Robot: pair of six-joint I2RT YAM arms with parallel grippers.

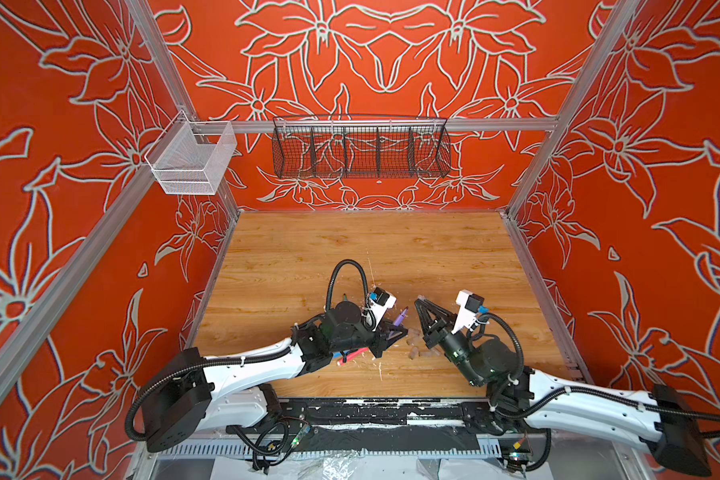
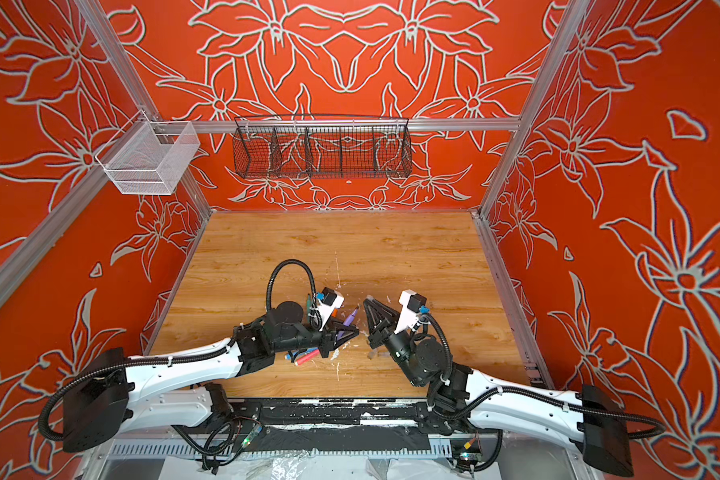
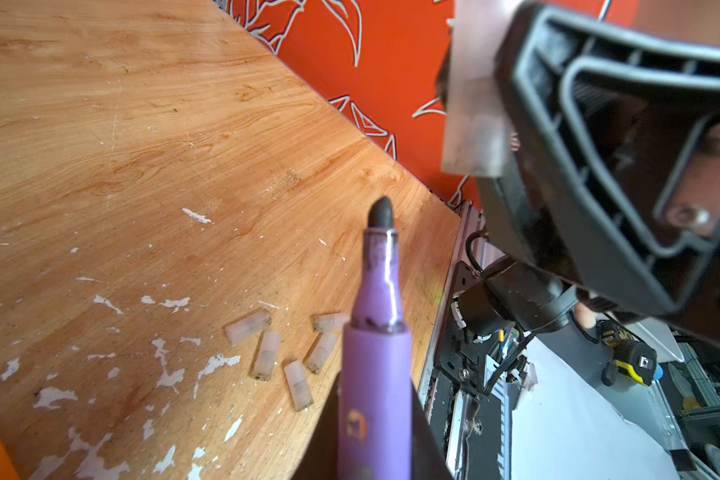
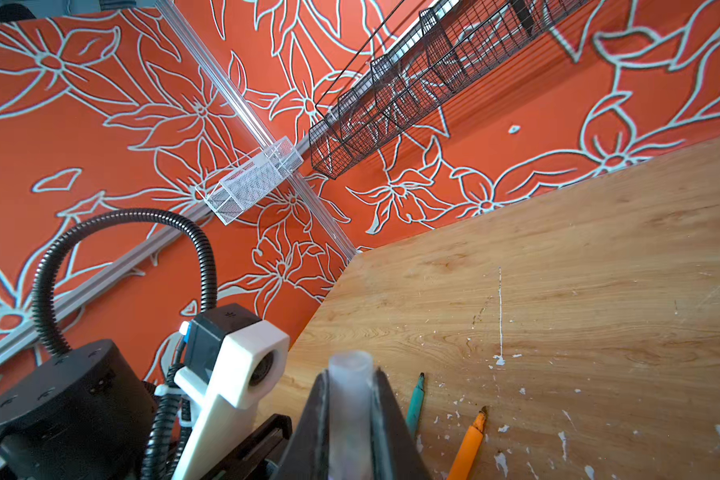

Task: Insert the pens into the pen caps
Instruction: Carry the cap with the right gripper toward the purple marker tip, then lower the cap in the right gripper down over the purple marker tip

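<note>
Left gripper (image 3: 373, 444) is clenched on the purple pen (image 3: 377, 316), whose dark tip is bare and points toward the right gripper (image 1: 420, 300). The right gripper is clamped on one clear pen cap (image 4: 350, 399), open mouth outward. In both top views pen and cap are near each other but apart. Five loose caps (image 3: 265, 354) lie clustered on the wood surface (image 1: 350, 249) between the arms. The green pen (image 4: 414, 401) and orange pen (image 4: 468, 446) lie uncapped by the left arm. The pink pen (image 1: 352, 356) lies partly beneath that arm.
</note>
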